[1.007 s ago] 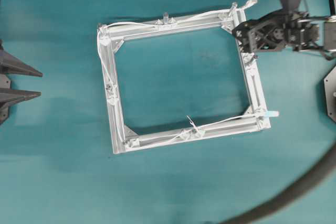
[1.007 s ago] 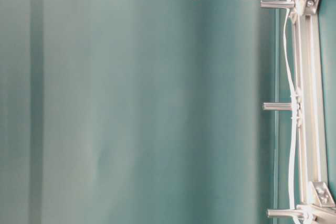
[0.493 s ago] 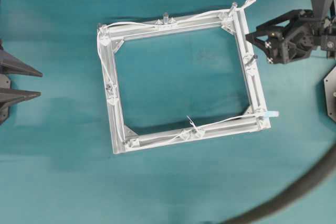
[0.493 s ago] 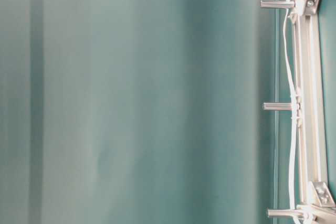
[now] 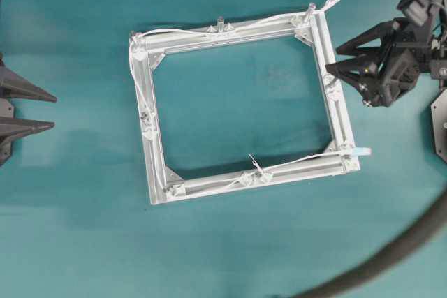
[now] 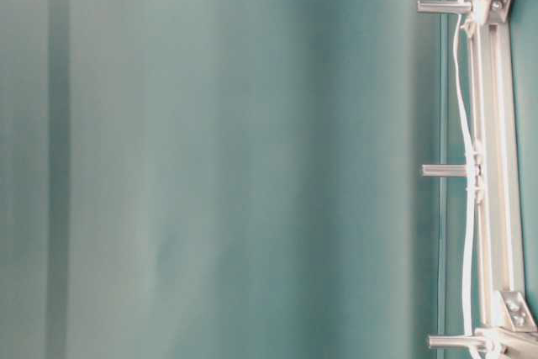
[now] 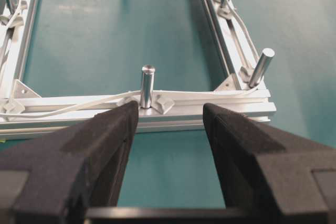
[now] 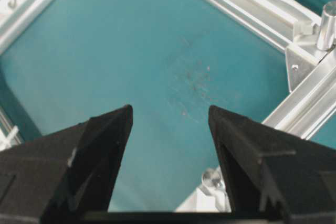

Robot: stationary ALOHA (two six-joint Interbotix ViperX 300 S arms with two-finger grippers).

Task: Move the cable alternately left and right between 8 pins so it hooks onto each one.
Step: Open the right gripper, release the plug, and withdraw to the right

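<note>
Cable (image 5: 188, 31) — thin, white — round frame (image 5: 336, 113)

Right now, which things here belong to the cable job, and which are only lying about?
Belong to the job:
- cable
- pins
- frame
- right pincer, open
- left pincer, open

Only lying about:
- black hose

frame (image 5: 150, 137): brushed silver aluminium, pale sheen, grooved along each bar
pins (image 7: 147, 85): polished metal, round and smooth, catching bright highlights
brackets (image 7: 230, 83): small silver metal triangles at the corners, satin finish
cable (image 5: 188, 32): white, thin, smooth, looks like plastic
table (image 5: 230, 242): teal, matt, faint scuffs at the centre of the right wrist view
left gripper (image 7: 169, 116): black, grainy matt fingers
right gripper (image 8: 169, 116): black, matt, fine-grained
hose (image 5: 391, 252): dark grey, dull, lower right of the overhead view
</note>
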